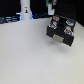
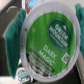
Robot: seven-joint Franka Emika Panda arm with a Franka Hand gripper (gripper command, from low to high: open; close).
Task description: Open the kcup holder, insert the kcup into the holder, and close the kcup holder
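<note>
The kcup (image 2: 50, 37) fills the wrist view; its green foil top reads "Green Mountain Dark Magic". Teal fingers (image 2: 14, 32) press on both of its sides, so my gripper (image 2: 47, 35) is shut on the kcup. In the exterior view the gripper (image 1: 50, 4) hangs at the top edge, above and toward the exterior view's left of the kcup holder (image 1: 61, 31). The holder is a black box with rows of round pod slots showing on top and a pale grey handle on its front. At this size the kcup itself cannot be made out in the exterior view.
A tall white bottle-like object (image 1: 25, 10) with dark marks stands at the back on the exterior view's left. The white table (image 1: 30, 57) stretches in front of the holder. Dark clutter lines the back edge.
</note>
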